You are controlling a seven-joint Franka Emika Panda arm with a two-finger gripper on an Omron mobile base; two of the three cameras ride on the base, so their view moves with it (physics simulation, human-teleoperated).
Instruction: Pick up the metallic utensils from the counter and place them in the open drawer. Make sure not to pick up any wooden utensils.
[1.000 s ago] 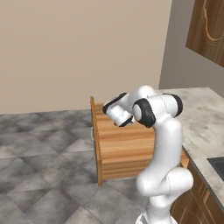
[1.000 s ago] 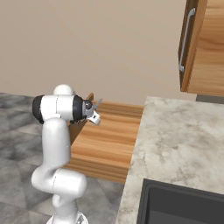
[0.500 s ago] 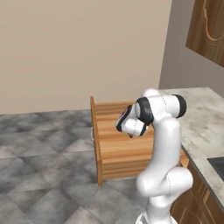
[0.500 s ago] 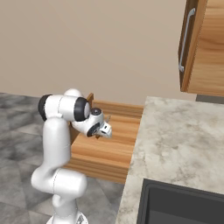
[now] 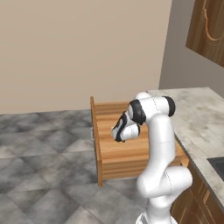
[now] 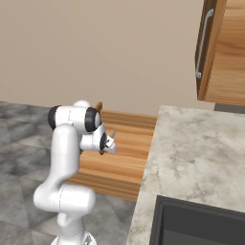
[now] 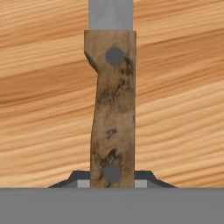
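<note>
knife held over the open drawer

i see the knife (image 7: 113, 105) in close-up from the hand view: a mottled brown handle with two grey rivets, and a flat grey blade running off the top edge. the gripper (image 7: 112, 178) pinches the butt end of that handle, its dark fingers (image 7: 144, 177) showing on either side of it at the bottom. behind the knife is nothing but plank-grained wood, the floor of the drawer (image 7: 43, 109), so the knife hangs over the drawer with its blade pointing away from the fingers; i cannot tell whether it touches.

from the right base view the gripper (image 6: 109, 143) sits at the end of the bent arm (image 6: 67, 158), over the drawer (image 6: 125, 158), with a thin grey piece sticking up out of it. the drawer stands pulled out from under the counter (image 6: 201, 148), open to the tiled floor (image 6: 19, 143). in the left base view the hand (image 5: 122, 130) hovers above the drawer (image 5: 109, 151), angled down and left, near its front panel. a wall cabinet (image 6: 222, 52) hangs above the counter, and a dark sink (image 6: 196, 222) is sunk into it nearer the base.
</note>
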